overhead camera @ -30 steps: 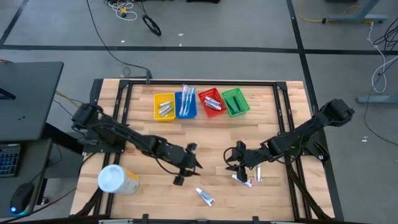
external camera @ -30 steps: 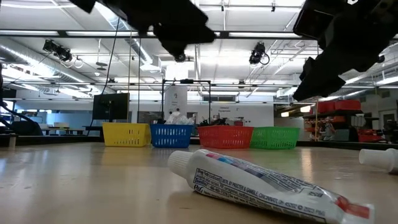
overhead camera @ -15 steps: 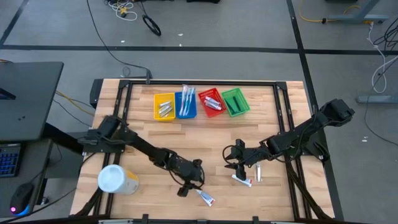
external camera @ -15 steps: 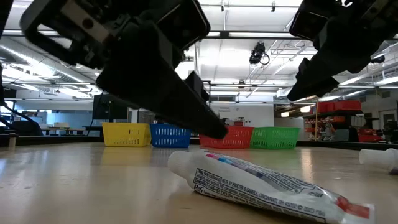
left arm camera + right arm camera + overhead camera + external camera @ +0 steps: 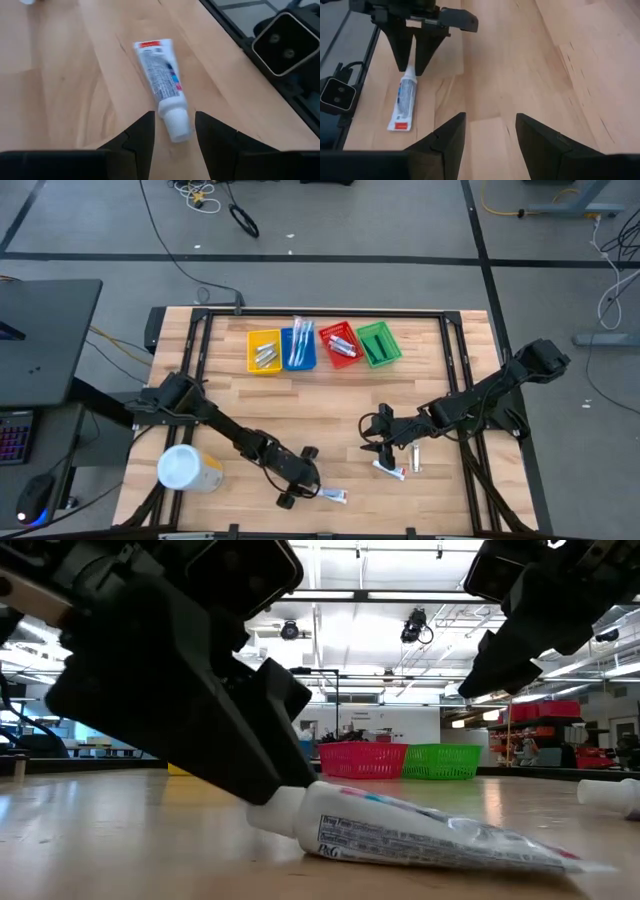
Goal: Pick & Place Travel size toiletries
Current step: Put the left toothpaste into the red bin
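Observation:
A small white toothpaste tube (image 5: 336, 496) with blue and red print lies flat near the table's near edge. My left gripper (image 5: 175, 134) is low over the table and open, its fingers standing on either side of the tube's white cap (image 5: 176, 122). My right gripper (image 5: 372, 438) hovers open right of the table's middle, above the bare wood. Just on the near side of it two more small tubes (image 5: 390, 470) (image 5: 415, 460) lie flat on the table. In the right wrist view the left gripper (image 5: 411, 60) points at the tube (image 5: 404, 102). My left gripper comes at the tube's cap end (image 5: 278, 812) low and slanting down from the table's left, in line with the tube. The cap sits in the gap between the open fingers. Whether a finger touches the cap, I cannot tell. The tube lies flat on the table.
Four small baskets stand in a row at the far edge: yellow (image 5: 264, 351), blue (image 5: 299, 348), red (image 5: 340, 344) and green (image 5: 378, 343), each holding items. A big white-and-yellow cylinder (image 5: 188, 469) stands at the near left. A black frame (image 5: 470, 380) rims the table.
My left gripper has moved toward the table's near edge and down until it is low at the tube's cap. The tube has turned on the table, lying more along the near edge than before. The right arm has kept still.

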